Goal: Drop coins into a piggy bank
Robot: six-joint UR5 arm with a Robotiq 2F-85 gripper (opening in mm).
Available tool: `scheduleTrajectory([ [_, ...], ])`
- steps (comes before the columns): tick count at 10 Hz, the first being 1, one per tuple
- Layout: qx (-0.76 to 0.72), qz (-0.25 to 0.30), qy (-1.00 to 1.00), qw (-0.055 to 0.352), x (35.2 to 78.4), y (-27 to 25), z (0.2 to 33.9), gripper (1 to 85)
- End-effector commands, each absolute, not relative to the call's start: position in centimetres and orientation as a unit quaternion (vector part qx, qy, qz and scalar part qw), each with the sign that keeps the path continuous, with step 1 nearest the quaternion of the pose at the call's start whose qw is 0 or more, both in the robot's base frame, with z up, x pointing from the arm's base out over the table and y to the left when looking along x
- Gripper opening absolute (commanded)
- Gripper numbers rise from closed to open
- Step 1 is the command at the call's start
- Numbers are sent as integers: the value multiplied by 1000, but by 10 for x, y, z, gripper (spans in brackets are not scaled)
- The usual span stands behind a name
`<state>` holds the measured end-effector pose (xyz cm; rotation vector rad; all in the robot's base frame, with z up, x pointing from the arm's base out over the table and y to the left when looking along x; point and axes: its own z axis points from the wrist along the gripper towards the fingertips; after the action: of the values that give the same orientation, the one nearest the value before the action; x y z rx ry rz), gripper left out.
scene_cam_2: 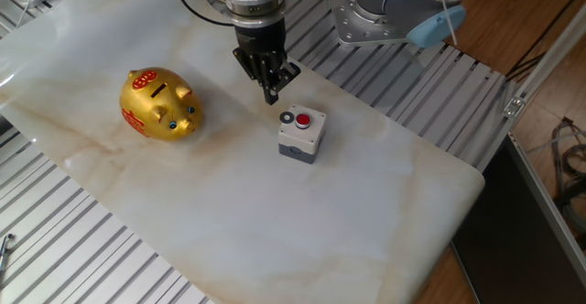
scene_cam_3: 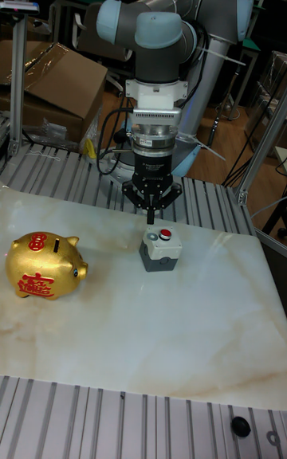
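The gold piggy bank [scene_cam_2: 158,103] [scene_cam_3: 44,265] stands on the left of the marble slab, its dark slot facing up. One small dark coin [scene_cam_2: 287,117] [scene_cam_3: 151,237] lies on top of the grey box, beside the red button. My gripper [scene_cam_2: 271,98] [scene_cam_3: 151,220] hangs point-down just behind and above the coin, well to the right of the bank. Its fingers come together at the tip, shut, with nothing held between them.
The grey box [scene_cam_2: 300,141] [scene_cam_3: 161,255] with the red button [scene_cam_2: 306,119] [scene_cam_3: 166,234] sits mid-slab. Ribbed metal rails surround the marble slab [scene_cam_2: 275,222]. The arm's base [scene_cam_2: 375,11] stands behind. A small black knob [scene_cam_3: 238,425] sits on the front rail.
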<state>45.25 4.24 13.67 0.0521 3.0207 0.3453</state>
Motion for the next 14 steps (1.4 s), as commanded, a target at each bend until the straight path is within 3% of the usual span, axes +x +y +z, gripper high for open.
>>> scheduleTrajectory([
  [1, 20, 137, 989, 57, 455, 53, 137, 10],
  [4, 24, 167, 983, 67, 461, 68, 143, 10],
  [14, 18, 170, 982, 84, 469, 69, 144, 10],
])
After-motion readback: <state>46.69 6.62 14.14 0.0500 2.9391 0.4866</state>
